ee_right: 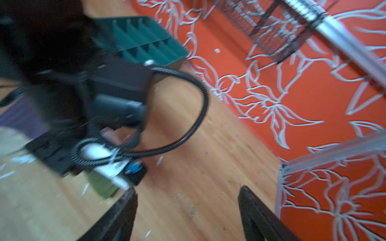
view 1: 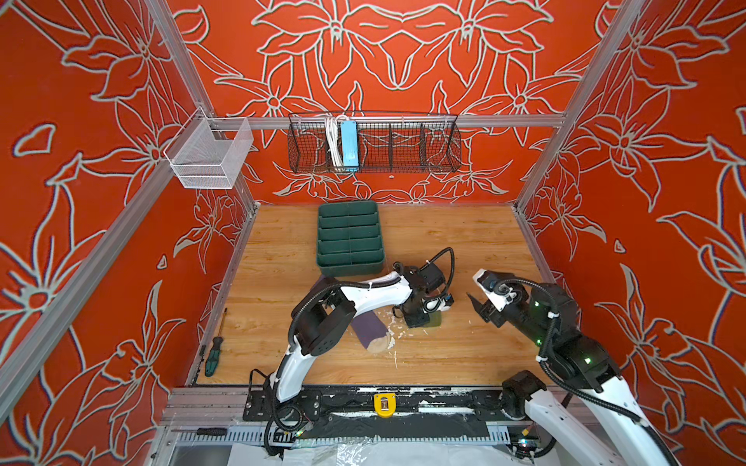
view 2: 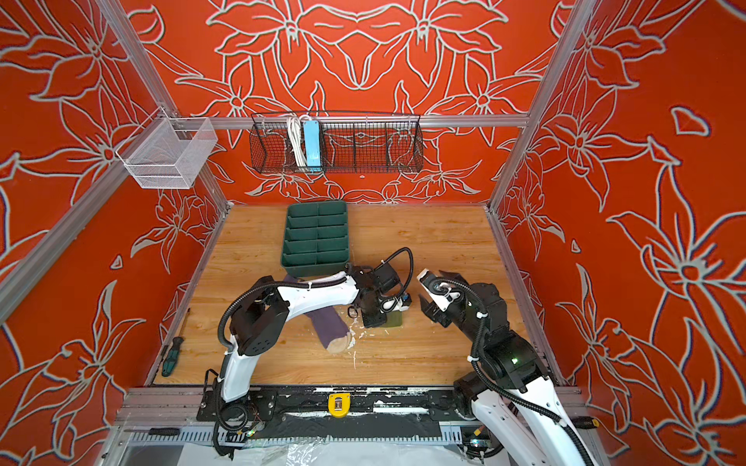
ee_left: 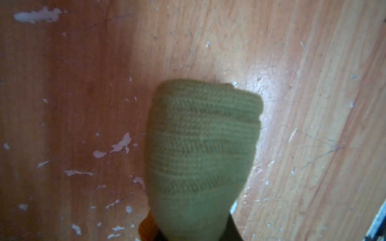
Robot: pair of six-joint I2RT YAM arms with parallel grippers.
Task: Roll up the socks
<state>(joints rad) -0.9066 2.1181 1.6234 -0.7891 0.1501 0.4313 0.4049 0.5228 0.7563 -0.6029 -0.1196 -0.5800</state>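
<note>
The left fingers (view 1: 416, 319) are clenched on the olive-green sock (ee_left: 200, 141). It bulges out past their tips as a short, thick roll pressed onto the bench (view 1: 464, 355). The right fingers (ee_right: 123, 215) stand spread with nothing between them. They hang above bare wood, near the left fingers but clear of them, on the side away from the purple sock (view 1: 369, 333). That sock lies flat and unrolled just beyond the left fingers, partly under that arm.

From where I stand, the green roll looks close to done and wants tucking or securing. To do that well, the left grip should be firm and low, so the layers cannot spring open. The right fingers should come in from their own side and catch the loose outer edge of the roll, steering clear of the looped cable (ee_right: 206, 100) beside it. This knit looks stretchy and likely to slip, so I'd take a deep bite of fabric. I'd release only when the roll holds its shape.
</note>
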